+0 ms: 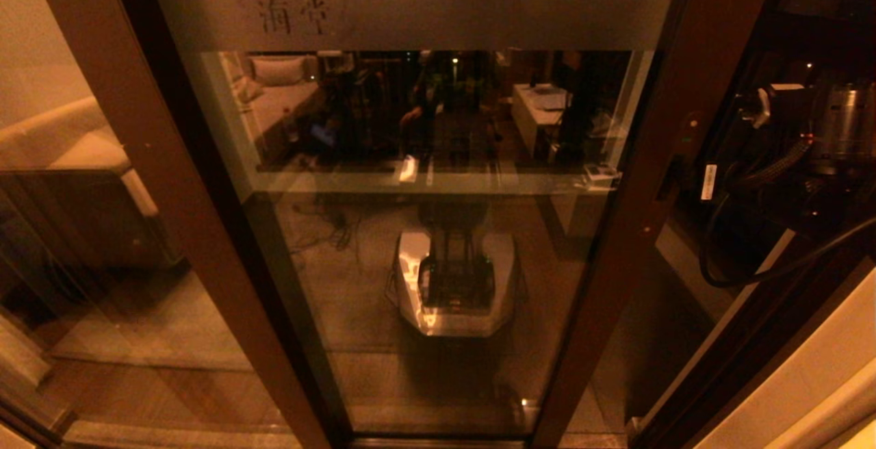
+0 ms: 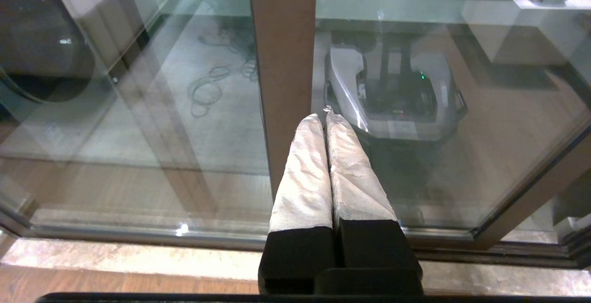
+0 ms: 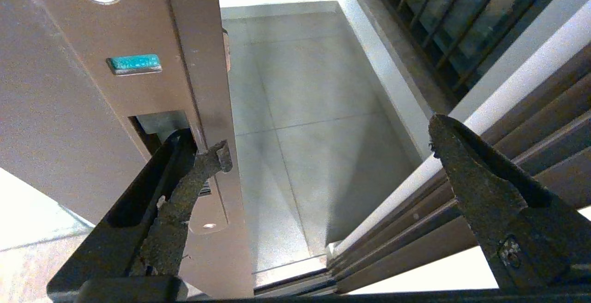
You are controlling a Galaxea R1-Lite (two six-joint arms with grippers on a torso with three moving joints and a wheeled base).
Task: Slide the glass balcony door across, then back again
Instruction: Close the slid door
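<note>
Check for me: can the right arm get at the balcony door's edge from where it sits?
Probably yes. The right end effector is open right at the glass balcony door, one finger at the frame's handle recess, nothing between them.

We see a dim room under warm amber light. A pale counter [image 1: 65, 137] stands at the far left behind a glass pane [image 1: 75, 244]. The floor [image 2: 115, 196] inside is wood, ending at a stone sill [image 2: 138, 259]. Reflected in the glass are a bed [image 1: 277, 96] with a pillow and a low white surface [image 1: 540, 110]. Outside, we find a balcony floor [image 3: 304, 123] of large grey tiles, brightly lit, edged by a dark railing [image 3: 443, 21].
</note>
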